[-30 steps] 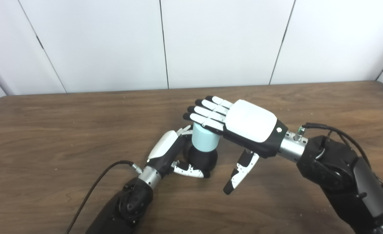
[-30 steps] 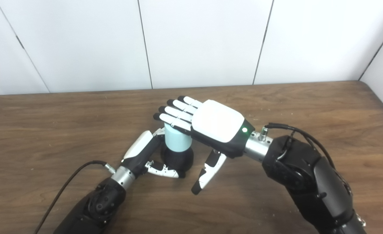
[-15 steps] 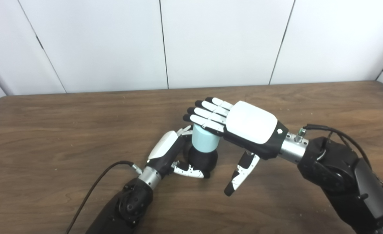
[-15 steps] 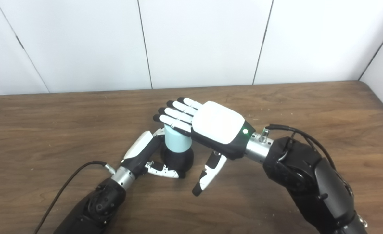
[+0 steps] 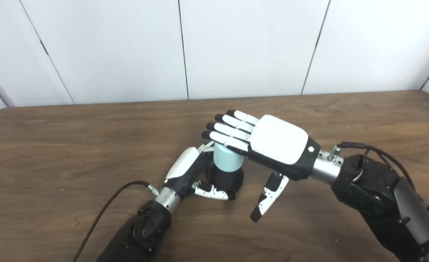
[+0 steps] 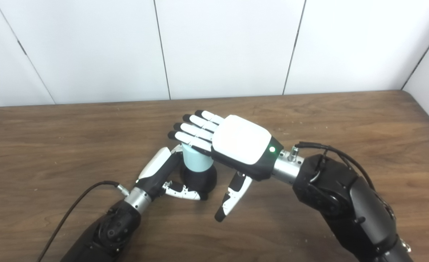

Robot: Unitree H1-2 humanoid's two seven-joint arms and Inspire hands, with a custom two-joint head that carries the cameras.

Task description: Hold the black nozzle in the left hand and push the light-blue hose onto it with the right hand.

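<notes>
The light-blue hose [image 5: 228, 160] is a short, stubby cylinder standing upright near the middle of the wooden table [image 5: 54, 145], its long axis vertical and its upper end pointing straight up into the underside of the right hand. Its lower end sits on the black nozzle [image 5: 227, 178], a rounded dark piece that rests on the tabletop directly beneath it, so the two form one vertical stack. The left hand [image 5: 189, 171] wraps the nozzle from the left side, its thumb curled around the front of the base and its fingers reaching behind, where their tips show beside the hose. The right hand [image 5: 269, 143] lies flat, palm down, over the top of the hose; its fingers [image 5: 225, 129] are straight and pressed side by side, extending past the hose toward the left, while the thumb hangs down, apart from the stack and touching nothing.
</notes>
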